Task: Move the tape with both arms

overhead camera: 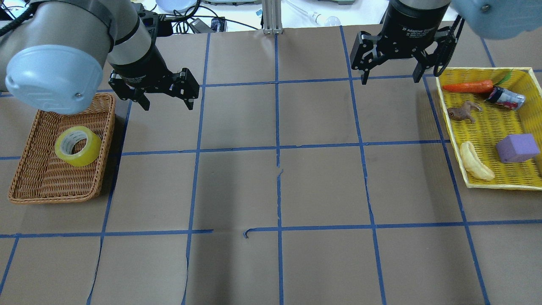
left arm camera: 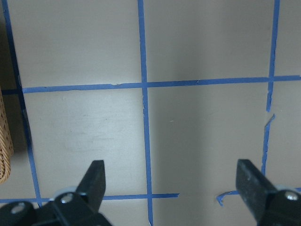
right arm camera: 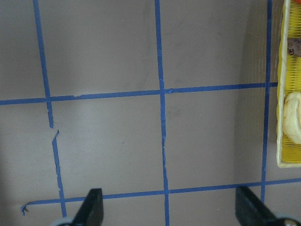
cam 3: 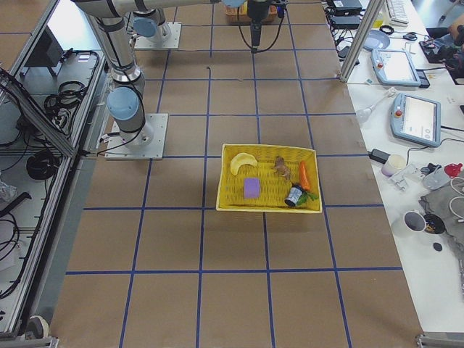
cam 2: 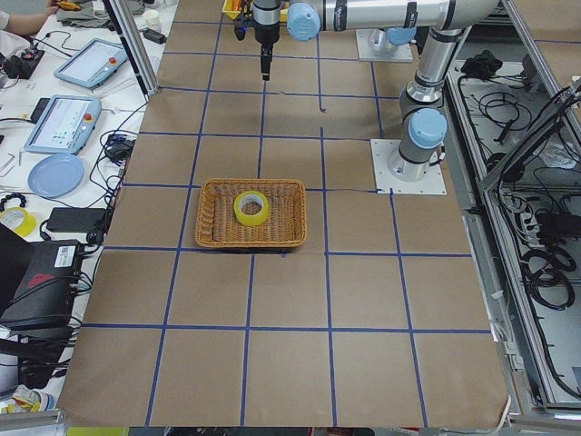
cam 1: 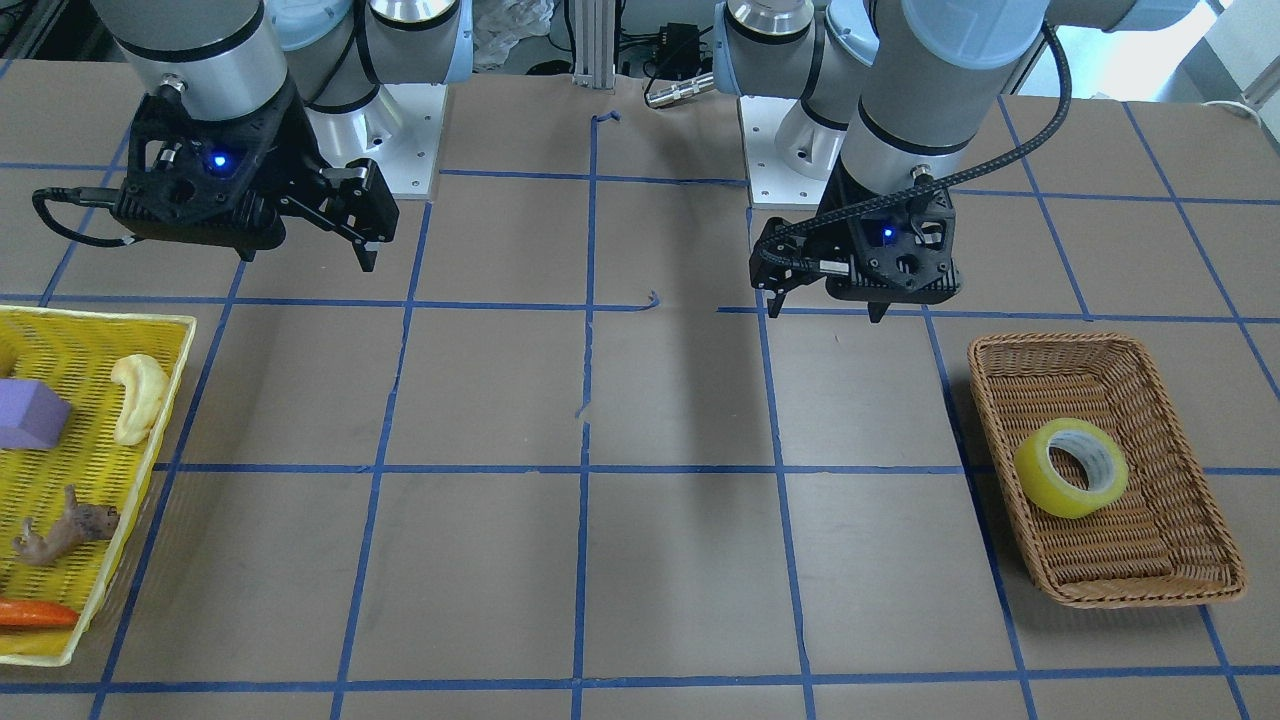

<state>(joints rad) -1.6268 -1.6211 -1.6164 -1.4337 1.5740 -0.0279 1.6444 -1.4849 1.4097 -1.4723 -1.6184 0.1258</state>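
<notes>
Front-facing view first: one tape (cam 1: 1072, 467) roll, inside the single wicker basket (cam 1: 1040, 350), a little toward the basket's left side as this view shows it. The roll is round, so it has no long axis. It lies on one flat face, or close to it, with the core hole turned upward. The left gripper (cam 1: 828, 305) hangs off the basket's corner, toward the middle of the table (cam 1: 600, 580), apart from the tape and not above it. Its fingers are spread, with nothing between them.

Overhead now: two grippers counted. The right gripper (overhead camera: 390, 79) is well apart from the wicker basket, beside the yellow tray (overhead camera: 499, 186) at the opposite end, jaws wide and empty. Five things lie in that tray: a carrot (overhead camera: 465, 87), a can (overhead camera: 506, 98), a small brown figure (overhead camera: 462, 112), a banana (overhead camera: 475, 166) and a purple block (overhead camera: 517, 148).

Exterior left: the tape is at the middle of the basket, hole up.

Exterior right: the basket is a sliver at the far end, and the tape cannot be made out.

Left wrist: fingertips far apart over bare paper, with the basket's rim at the view's left edge.

Right wrist: fingertips wide apart, with the tray's edge and the banana showing.
</notes>
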